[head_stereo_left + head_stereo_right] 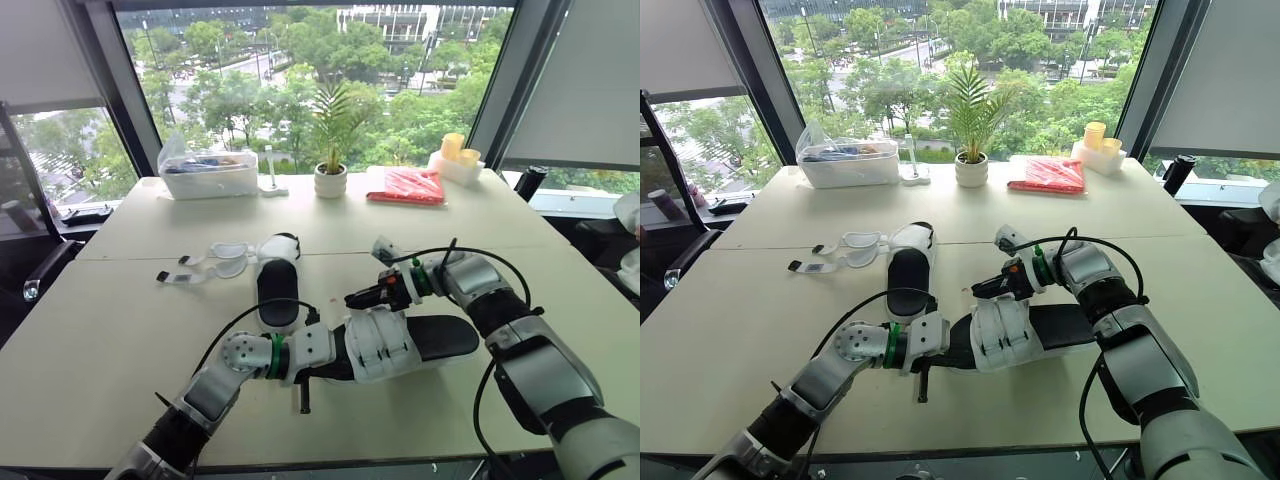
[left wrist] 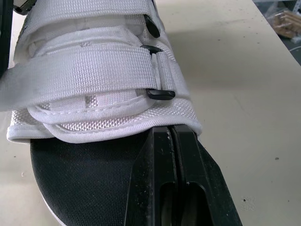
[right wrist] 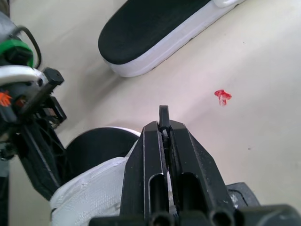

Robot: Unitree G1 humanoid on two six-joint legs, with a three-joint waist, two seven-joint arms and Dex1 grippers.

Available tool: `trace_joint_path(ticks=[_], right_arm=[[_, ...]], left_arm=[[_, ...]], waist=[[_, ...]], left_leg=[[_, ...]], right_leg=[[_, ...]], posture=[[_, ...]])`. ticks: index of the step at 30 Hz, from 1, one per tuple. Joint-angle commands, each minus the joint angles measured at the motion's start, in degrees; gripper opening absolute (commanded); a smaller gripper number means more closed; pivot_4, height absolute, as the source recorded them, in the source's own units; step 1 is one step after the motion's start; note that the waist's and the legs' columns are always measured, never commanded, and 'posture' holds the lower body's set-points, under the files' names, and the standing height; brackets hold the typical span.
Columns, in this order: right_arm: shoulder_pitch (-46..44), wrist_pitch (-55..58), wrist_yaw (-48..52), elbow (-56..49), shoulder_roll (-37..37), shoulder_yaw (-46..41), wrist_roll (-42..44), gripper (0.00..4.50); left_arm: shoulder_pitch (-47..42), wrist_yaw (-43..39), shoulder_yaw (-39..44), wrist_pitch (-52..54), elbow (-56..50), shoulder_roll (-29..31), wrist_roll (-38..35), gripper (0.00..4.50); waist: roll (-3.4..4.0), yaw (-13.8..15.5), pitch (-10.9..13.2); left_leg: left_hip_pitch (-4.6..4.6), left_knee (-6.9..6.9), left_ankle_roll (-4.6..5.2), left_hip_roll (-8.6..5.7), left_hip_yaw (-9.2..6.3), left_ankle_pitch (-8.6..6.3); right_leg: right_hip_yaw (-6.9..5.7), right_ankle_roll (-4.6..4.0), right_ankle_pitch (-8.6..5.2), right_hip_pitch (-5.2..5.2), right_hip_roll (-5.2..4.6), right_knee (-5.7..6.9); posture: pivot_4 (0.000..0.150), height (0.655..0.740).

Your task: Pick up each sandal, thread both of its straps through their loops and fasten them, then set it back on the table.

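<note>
Left eye view: sandal held between both claws

The near sandal (image 1: 400,345) sits at 6 o'clock on the table (image 1: 120,330). Its mate (image 1: 277,285) lies close by at 10 o'clock, straps loose. The left claw (image 1: 335,362) is shut on the sole's edge. The right claw (image 1: 358,298) seems pinched on a strap end. The sole looks light and stiff. The webbing straps (image 2: 84,66) are floppy, so grip each tip near its loop (image 2: 160,94).

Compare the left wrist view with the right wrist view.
Left wrist view: a white strap running to a black loop, and the left claw shut on the held sandal. Right wrist view: the second sandal, a red mark on the table, the right claw. Both: the held sandal and the table.
</note>
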Motion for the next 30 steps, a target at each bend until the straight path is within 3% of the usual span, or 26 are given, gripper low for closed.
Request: trace_joint_path(ticks=[1, 4, 7, 15, 19, 22, 26, 30], right_arm=[[-0.7, -6.0, -3.1, 2.5, -1.6, 1.3, -6.8, 0.06], [0.5, -10.1, -3.8, 1.9, -2.2, 3.4, -10.2, 1.12], [0.9, -13.1, -6.1, 2.6, -1.7, 3.8, -13.4, 2.6], [0.2, -18.6, -12.0, 6.9, 0.6, 2.6, -18.7, 2.6], [-2.3, -18.5, -13.5, 5.8, -1.2, -3.4, -15.7, 2.6], [-0.7, -17.6, -13.2, -3.6, -6.0, -9.3, -12.5, 2.6], [10.7, -14.0, -9.0, -21.7, -12.7, -14.4, -7.6, 2.6], [25.9, -29.2, -13.7, -33.6, -18.0, -19.7, -9.3, 2.6]], left_arm=[[3.7, -1.9, -4.6, 2.8, 1.5, 1.1, 2.6, 0.0], [4.0, -1.6, -4.5, 3.0, 1.2, 1.1, 2.7, 0.0], [4.1, -1.5, -4.4, 3.2, 0.9, 1.1, 2.7, 0.0], [4.1, -1.4, -4.3, 3.3, 1.0, 0.8, 2.8, 0.0], [3.7, -1.2, -4.4, 2.9, 1.6, 0.4, 2.9, 0.0], [3.2, -0.7, -3.9, 1.3, 2.5, 0.1, 3.3, 0.0], [2.6, 0.4, -2.2, -1.1, 4.2, -0.5, 3.0, 0.0], [1.2, 1.3, 1.7, -0.4, 4.1, -1.3, 0.0, 0.0]], waist=[[0.02, 0.0, -0.1], [0.05, 0.1, -0.3], [0.05, 0.3, -0.3], [0.06, 0.2, -0.3], [0.09, 0.3, -0.3], [0.2, 0.6, -0.2], [0.17, 1.5, -0.2], [0.12, 1.8, -0.2]], left_leg=[[0.0, 0.0, 0.0, 0.0, 0.0, 0.0], [0.02, 0.01, -0.01, 0.0, 0.0, 0.01], [-0.04, -0.13, -0.01, -0.04, -0.02, 0.01], [-0.06, -0.43, -0.06, -0.07, -0.02, 0.02], [0.0, -0.38, -0.1, -0.07, -0.03, 0.04], [-0.09, -0.38, -0.09, -0.11, -0.04, 0.05], [-0.15, -0.4, -0.04, -0.16, -0.03, 0.01], [-0.14, -0.37, -0.05, -0.11, -0.07, 0.01]], right_leg=[[0.0, -0.01, 0.0, 0.0, 0.0, 0.0], [0.0, -0.01, 0.0, 0.02, 0.01, 0.0], [0.0, 0.0, 0.0, -0.09, -0.02, -0.03], [0.0, 0.0, 0.0, -0.23, -0.05, -0.11], [-0.01, 0.0, 0.0, -0.14, -0.04, -0.08], [-0.01, 0.0, 0.0, -0.23, -0.08, -0.1], [-0.02, 0.02, -0.01, -0.27, -0.14, -0.17], [-0.09, 0.05, -0.03, -0.16, -0.14, -0.21]], posture=[[0.15, 0.74], [0.15, 0.74], [0.15, 0.74], [0.15, 0.74], [0.15, 0.74], [0.15, 0.74], [0.15, 0.74], [0.15, 0.74]])
